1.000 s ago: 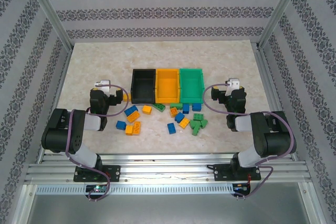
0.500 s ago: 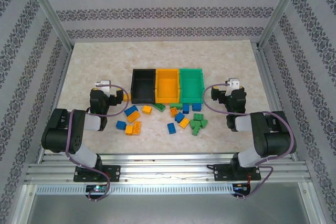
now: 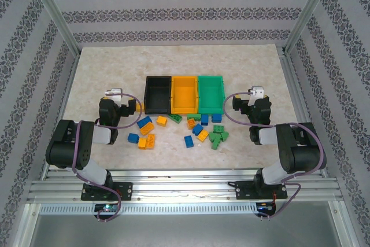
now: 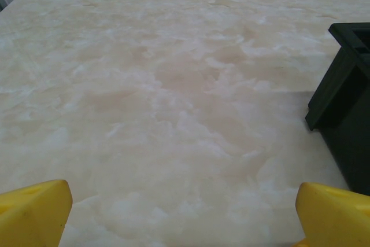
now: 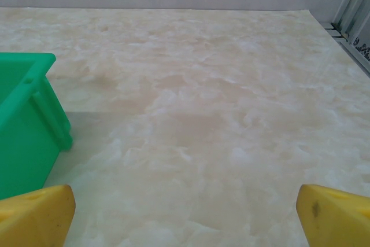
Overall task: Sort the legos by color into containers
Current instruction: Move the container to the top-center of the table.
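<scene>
From the top camera, the three containers stand joined in a row on the table point(image 3: 115, 67). The orange bin point(image 3: 185, 94) is the middle one, the black bin point(image 3: 158, 95) touches its left side and the green bin point(image 3: 211, 93) touches its right side. The legos point(image 3: 191, 128) (blue, green and yellow-orange, all mixed) lie scattered on the table just on the near side of the orange bin. My left gripper point(image 3: 132, 107) is left of the orange bin, beyond the black one. My right gripper point(image 3: 236, 103) is right of it, beyond the green one.

From the left wrist camera, my yellow fingertips point(image 4: 34, 212) stand wide apart with bare table between them, holding nothing. The black bin is at the right edge.

From the right wrist camera, these fingertips point(image 5: 338, 215) are also spread wide and hold nothing. The green bin is at the left edge.
</scene>
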Robot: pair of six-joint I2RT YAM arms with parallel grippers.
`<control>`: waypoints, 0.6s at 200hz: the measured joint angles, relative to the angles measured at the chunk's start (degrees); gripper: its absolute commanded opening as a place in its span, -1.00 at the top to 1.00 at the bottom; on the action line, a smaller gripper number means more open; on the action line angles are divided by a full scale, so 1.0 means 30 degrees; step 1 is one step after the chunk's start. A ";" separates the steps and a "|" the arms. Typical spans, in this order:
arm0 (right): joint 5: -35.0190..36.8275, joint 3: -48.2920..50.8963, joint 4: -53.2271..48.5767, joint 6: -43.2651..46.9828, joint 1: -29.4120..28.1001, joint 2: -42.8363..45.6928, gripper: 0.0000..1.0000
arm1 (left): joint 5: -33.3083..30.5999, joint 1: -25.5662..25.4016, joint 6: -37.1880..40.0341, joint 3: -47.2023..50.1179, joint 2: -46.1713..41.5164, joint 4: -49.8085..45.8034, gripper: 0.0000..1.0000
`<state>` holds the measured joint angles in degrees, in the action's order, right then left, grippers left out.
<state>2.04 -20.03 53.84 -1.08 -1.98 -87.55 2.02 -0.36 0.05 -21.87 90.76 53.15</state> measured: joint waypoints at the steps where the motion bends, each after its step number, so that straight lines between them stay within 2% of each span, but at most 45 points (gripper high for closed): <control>1: 0.0007 0.0000 0.0007 0.0000 0.0000 0.0000 -0.96 | 0.0029 0.0000 0.0015 0.0000 0.0000 -0.0007 -0.99; 120: 0.0007 0.0000 0.0036 0.0000 -0.0007 0.0000 -0.96 | 0.0845 0.0000 0.0364 0.0270 0.0000 0.0386 -0.99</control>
<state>2.07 -20.03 53.95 -1.08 -2.00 -87.55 4.56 -0.36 1.15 -21.06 90.76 54.30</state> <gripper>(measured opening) 0.983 0.994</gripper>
